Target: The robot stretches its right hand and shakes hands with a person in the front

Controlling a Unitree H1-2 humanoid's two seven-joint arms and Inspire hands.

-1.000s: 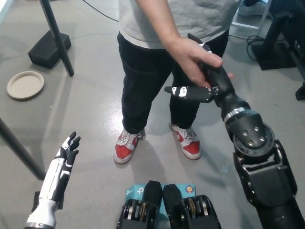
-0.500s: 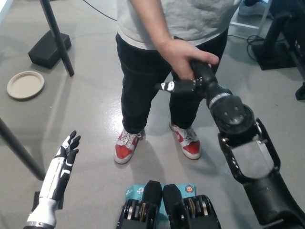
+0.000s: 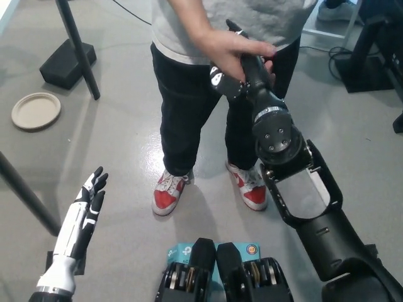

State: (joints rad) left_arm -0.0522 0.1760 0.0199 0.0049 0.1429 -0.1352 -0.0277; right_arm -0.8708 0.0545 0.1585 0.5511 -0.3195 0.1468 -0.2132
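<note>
A person in a grey shirt and black trousers stands right in front of me. The person's hand (image 3: 230, 53) is wrapped around my black right hand (image 3: 245, 72), which reaches up and forward at the top middle of the head view. My right hand's fingers lie inside that grasp, closed on the person's hand. One black finger with white marks sticks out to the left below the grasp. My white left hand (image 3: 88, 204) rests low at the lower left, fingers apart, holding nothing.
The person's red and white shoes (image 3: 167, 192) stand on the grey floor just ahead of me. A round beige plate (image 3: 36, 111) lies on the floor at the left, near a black stand base (image 3: 68, 63). Dark equipment and cables sit at the top right.
My right arm has swung slightly down and to the left, moving the clasped hands across in front of the person's shirt. The left hand stayed put.
</note>
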